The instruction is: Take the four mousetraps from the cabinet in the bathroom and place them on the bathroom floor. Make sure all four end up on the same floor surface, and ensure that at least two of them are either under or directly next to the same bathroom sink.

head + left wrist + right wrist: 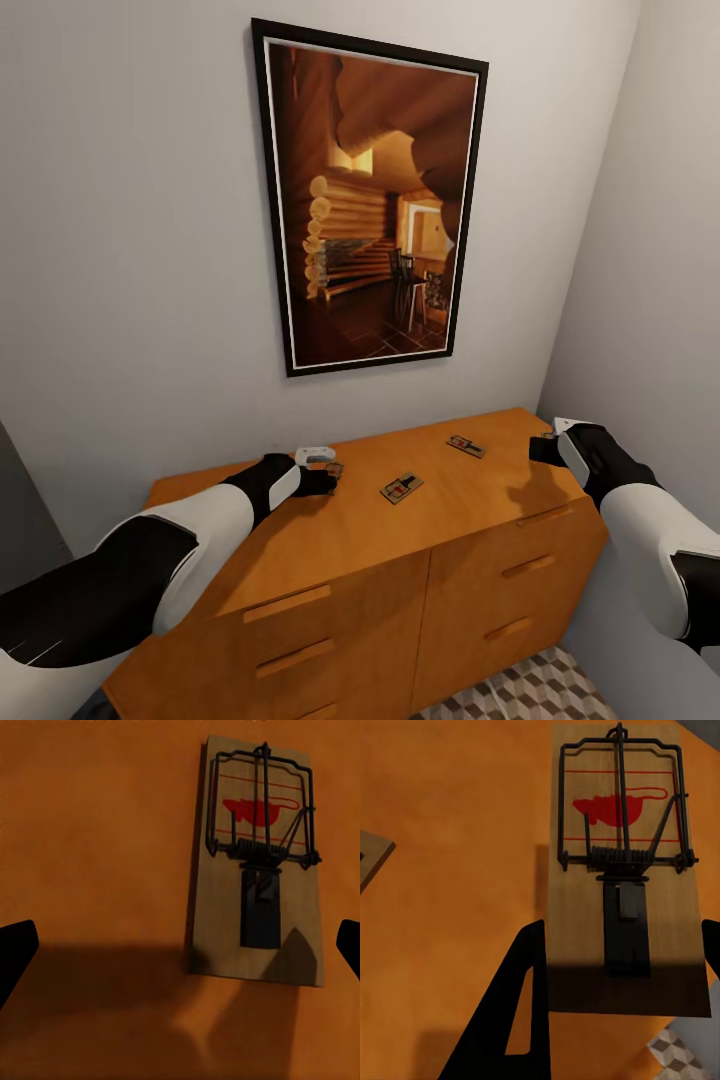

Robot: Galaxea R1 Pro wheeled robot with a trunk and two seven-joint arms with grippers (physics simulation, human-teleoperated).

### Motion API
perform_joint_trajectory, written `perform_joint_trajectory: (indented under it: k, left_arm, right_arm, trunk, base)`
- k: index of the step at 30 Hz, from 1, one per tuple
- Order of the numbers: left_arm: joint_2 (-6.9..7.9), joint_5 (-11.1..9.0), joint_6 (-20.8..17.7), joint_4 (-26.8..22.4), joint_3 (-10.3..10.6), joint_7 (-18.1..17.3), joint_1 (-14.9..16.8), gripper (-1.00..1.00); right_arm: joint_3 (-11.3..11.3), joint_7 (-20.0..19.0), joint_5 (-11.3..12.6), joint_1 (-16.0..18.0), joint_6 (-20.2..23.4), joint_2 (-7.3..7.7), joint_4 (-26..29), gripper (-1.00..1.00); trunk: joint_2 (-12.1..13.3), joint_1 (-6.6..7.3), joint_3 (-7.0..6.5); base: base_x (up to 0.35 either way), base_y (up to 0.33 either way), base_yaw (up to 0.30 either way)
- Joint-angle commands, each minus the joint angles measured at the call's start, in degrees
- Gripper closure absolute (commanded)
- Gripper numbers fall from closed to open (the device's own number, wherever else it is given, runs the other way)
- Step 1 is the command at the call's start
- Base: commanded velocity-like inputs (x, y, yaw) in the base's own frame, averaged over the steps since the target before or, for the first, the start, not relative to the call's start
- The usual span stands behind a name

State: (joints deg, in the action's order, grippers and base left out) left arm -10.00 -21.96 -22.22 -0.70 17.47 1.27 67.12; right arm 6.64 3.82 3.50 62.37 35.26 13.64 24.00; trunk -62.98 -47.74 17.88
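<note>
The orange-brown cabinet (350, 540) stands against the wall, with mousetraps on its top. Two lie free in the middle (401, 488) and further right (466, 446). A third mousetrap (259, 862) lies just ahead of my left gripper (325, 481), which hovers open over the cabinet top, its fingertips (16, 952) far apart and short of the trap. My right gripper (541, 447) is at the cabinet's right end. Its fingers (521, 1012) sit against both long sides of a fourth mousetrap (626, 870), which is held up off the wood.
A framed picture (370, 205) hangs on the wall above the cabinet. A side wall closes in just right of the cabinet. Cube-patterned bathroom floor (530, 690) shows below the drawers, and past the cabinet's edge (667, 1050) in the right wrist view.
</note>
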Motion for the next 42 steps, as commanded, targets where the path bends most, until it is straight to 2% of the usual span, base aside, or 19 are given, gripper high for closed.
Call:
perform_joint_trajectory:
  k: [1,31,42]
  left_arm:
    - [0.0,-0.55,-0.28,-0.1,0.5,0.13,0.03,-1.0]
    - [0.0,0.56,-1.34,-2.3,0.79,0.07,0.03,-1.0]
    - [0.0,0.6,-2.53,-4.56,0.73,1.98,0.03,-1.0]
  right_arm:
    - [0.13,0.31,0.45,0.03,0.23,-0.01,0.08,1.0]
    - [0.13,0.31,0.45,0.03,0.16,-0.02,0.08,1.0]
    - [0.13,0.31,0.45,0.03,0.16,-0.01,0.08,1.0]
  trunk:
    - [-0.05,0.0,0.07]
    - [-0.05,0.0,0.07]
    - [-0.05,0.0,0.07]
  base:
    - [0.0,0.0,0.0]
    - [0.0,0.0,0.0]
    - [0.0,0.0,0.0]
